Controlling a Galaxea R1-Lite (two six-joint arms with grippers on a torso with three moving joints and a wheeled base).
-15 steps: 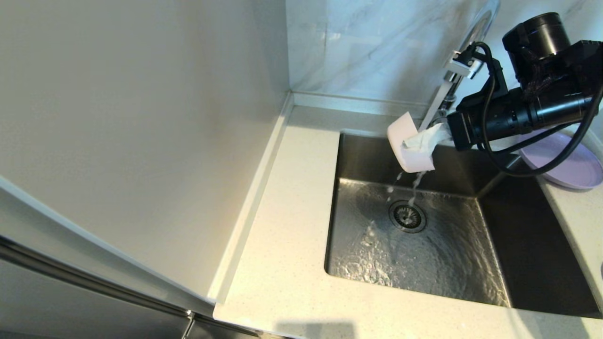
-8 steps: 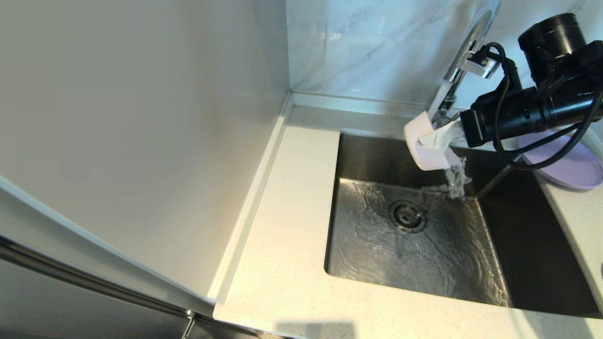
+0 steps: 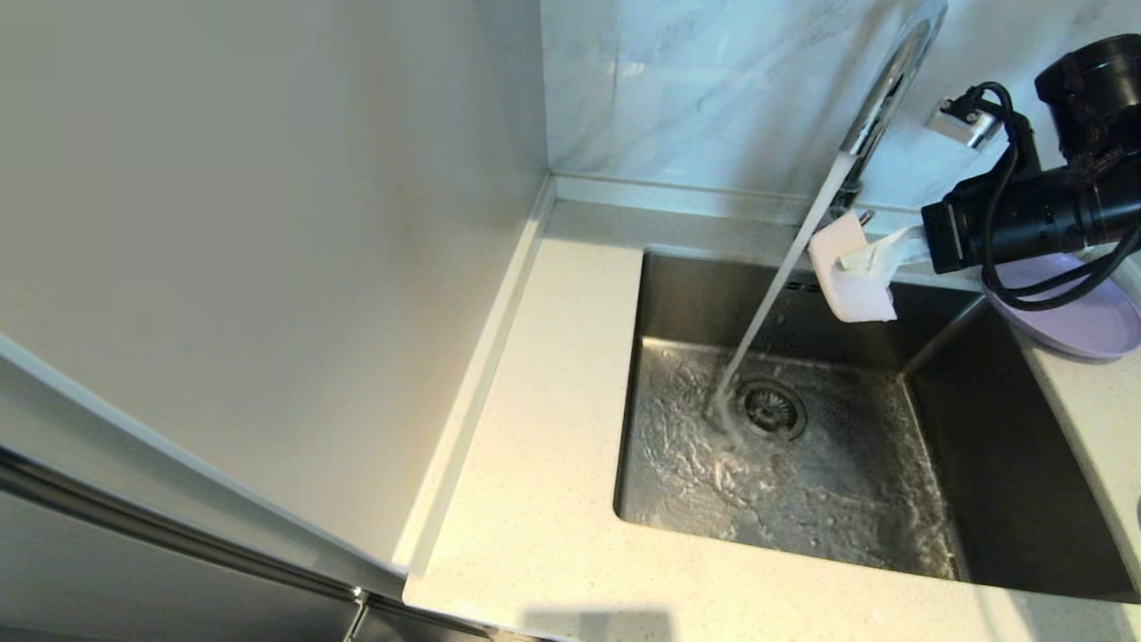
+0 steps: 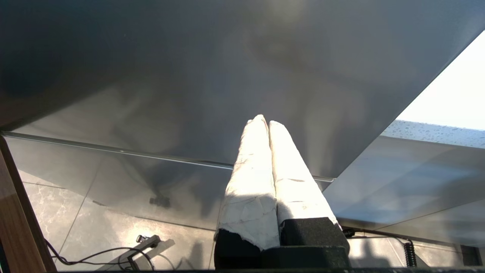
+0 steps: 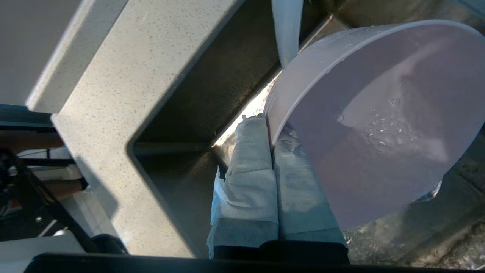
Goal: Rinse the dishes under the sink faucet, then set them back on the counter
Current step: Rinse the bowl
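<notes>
One wet cup (image 3: 851, 281), light but slippery, rim pinched by the right gripper (image 3: 863, 261) at the sink's (image 3: 1016, 481) one o'clock; left gripper (image 4: 265, 125) clenched empty.

Pink cup (image 3: 851, 278) tilted over sink (image 3: 980, 464), seemingly beside running faucet (image 3: 882, 89)

This was a home kitchen. A stainless-steel sink (image 3: 980, 499) was set into a speckled stone bench (image 3: 535, 499), a chrome faucet (image 3: 878, 98) ran water toward the drain strainer (image 3: 772, 409), and marble-look tiles (image 3: 713, 89) lined the wall behind. A lavender plate (image 3: 1083, 325) sat by the basin.
</notes>
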